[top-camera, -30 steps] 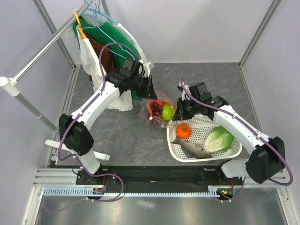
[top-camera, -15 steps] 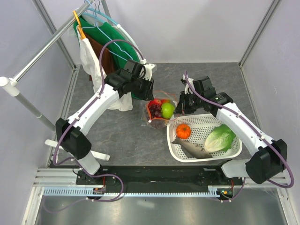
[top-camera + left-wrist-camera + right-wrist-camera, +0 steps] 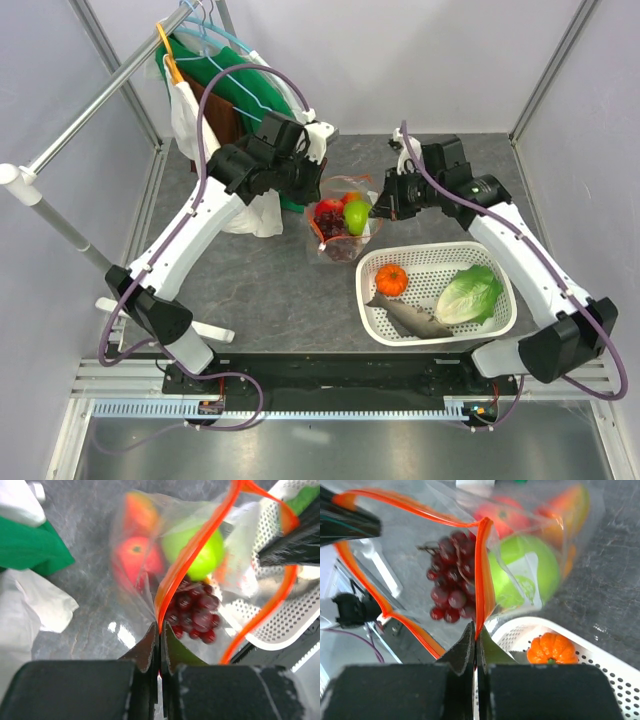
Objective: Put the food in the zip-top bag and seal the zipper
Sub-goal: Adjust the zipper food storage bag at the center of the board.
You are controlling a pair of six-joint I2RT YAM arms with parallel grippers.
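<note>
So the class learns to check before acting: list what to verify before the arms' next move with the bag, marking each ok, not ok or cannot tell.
1. Grip of left pincer on zipper: ok.
2. Grip of right pincer on zipper: ok.
3. Mouth of zip-top bag open: ok.
4. Everything bagged: not ok; orange piece, fish, lettuce lie in basket.
5. Zipper sealed: not ok.
6. That bag off the table: cannot tell.

Grey mottled tabletop [image 3: 250,280], pale walls [image 3: 420,60], metal clothes rail [image 3: 100,97], hanging green garment [image 3: 225,80]

Robot lab cell: framed panel walls [image 3: 420,60]
</note>
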